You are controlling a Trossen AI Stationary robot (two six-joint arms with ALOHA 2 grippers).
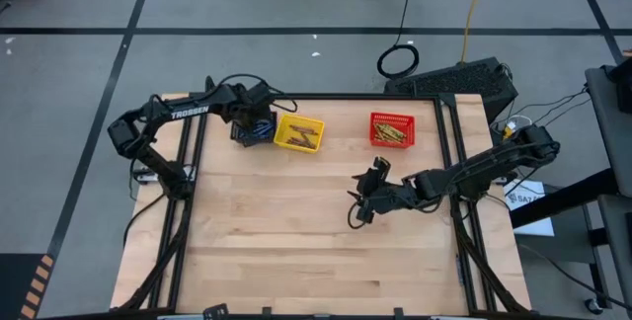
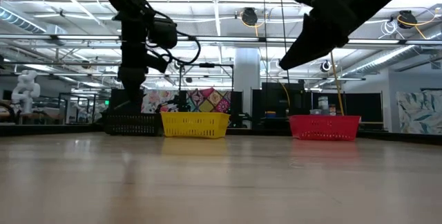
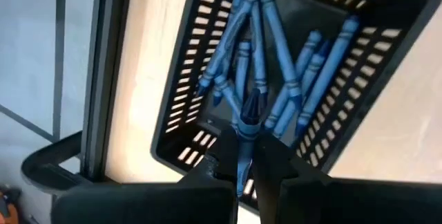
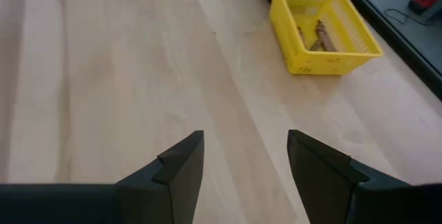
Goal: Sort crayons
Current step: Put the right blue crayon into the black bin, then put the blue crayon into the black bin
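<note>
Here, my left gripper pinches a slim blue crayon above the black mesh basket. My right gripper, away from it, has its jaws spread over smooth wood.

Two matte black jointed robot arms, built of slim tubular links with bulkier rounded joint housings. The left arm carries white "TROSSEN" lettering along one link; black cables loop beside both arms. The right arm's end effector has two flat, wedge-shaped dark fingers with angular, bevelled edges.
</note>
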